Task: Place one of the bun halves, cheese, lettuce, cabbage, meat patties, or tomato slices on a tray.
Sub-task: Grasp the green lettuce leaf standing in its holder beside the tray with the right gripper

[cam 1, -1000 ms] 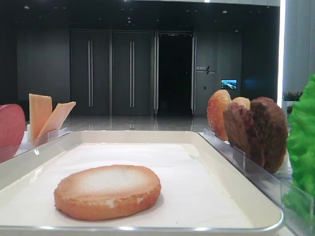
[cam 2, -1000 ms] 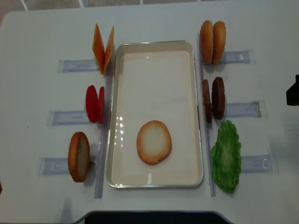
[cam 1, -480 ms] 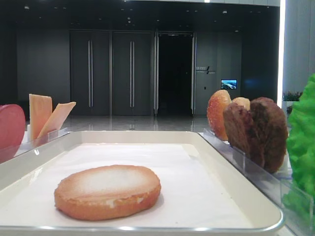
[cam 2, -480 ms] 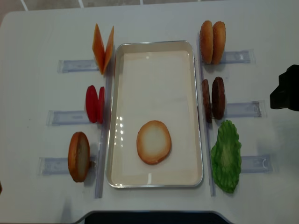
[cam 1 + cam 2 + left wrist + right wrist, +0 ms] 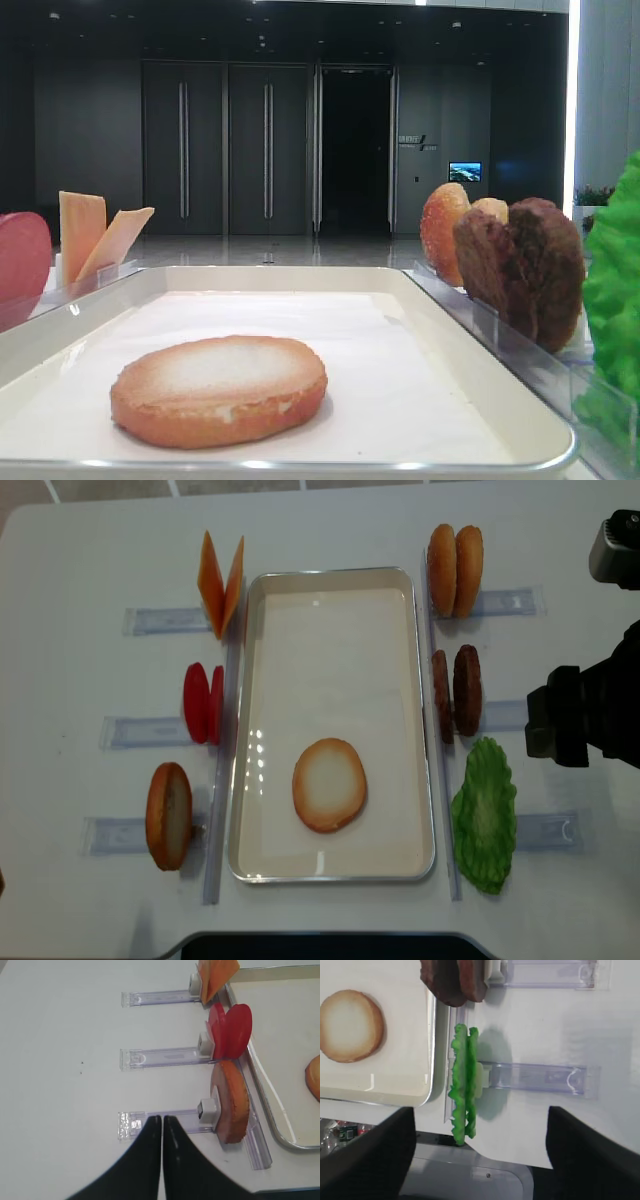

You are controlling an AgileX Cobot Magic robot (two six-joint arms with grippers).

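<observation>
Right now the right gripper [image 5: 477, 1160], jaws wide apart, hangs over the lettuce [image 5: 464, 1082] mid-frame; left gripper [image 5: 162, 1125] closed; bun half [image 5: 329, 785] on tray [image 5: 335, 576].

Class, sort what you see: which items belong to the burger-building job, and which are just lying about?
Job:
tray
bun half on it
other bun halves
cheese
tomato slices
meat patties
lettuce

Just there:
clear holders
table
</observation>
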